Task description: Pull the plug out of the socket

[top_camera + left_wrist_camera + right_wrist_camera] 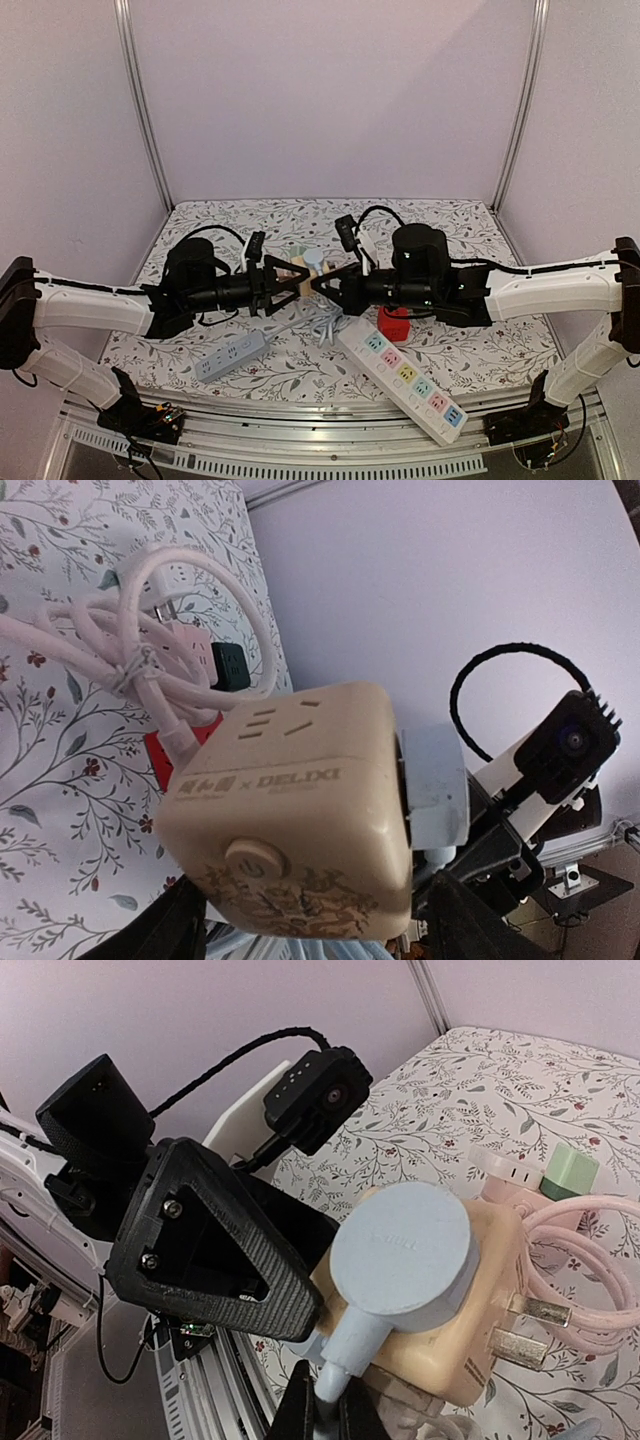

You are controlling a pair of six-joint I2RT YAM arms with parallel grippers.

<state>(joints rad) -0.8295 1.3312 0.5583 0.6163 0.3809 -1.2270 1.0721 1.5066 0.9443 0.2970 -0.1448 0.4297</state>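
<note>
Nearest the arm bases, a long white power strip with coloured sockets point(402, 377) lies slanted on the right of the floral-patterned worktop point(450, 240). A shorter grey power strip point(232, 355) lies on the left. Just beyond them sit a small red block point(393, 323) and a loose bundle of white cable point(325, 325).

Above the cable, at the middle of the scene and clear of the worktop, the cream cube-shaped socket point(290, 820) hangs between the two arms. The left gripper point(288, 284) has its jaws wide apart, around the cube's sides but not yet closed on them. The light blue round plug point(400, 1250) looks fully seated in the cube's right-hand face. The right gripper point(328, 284) is closed tight on the plug's thin neck, where the lead leaves it.

The likeliest fault is the right gripper slipping. The neck is narrow and smooth, so a hard pull may slide the fingers down the lead or bend it without drawing the pins out. A pull off the pins' line could jam them and twist the cube. The cube's rounded, glossy sides could also slip from the left gripper, dropping it onto the cable below.

Counted: two arms, two grippers, one cube socket, one blue plug, two power strips, one red block, one cable bundle.
</note>
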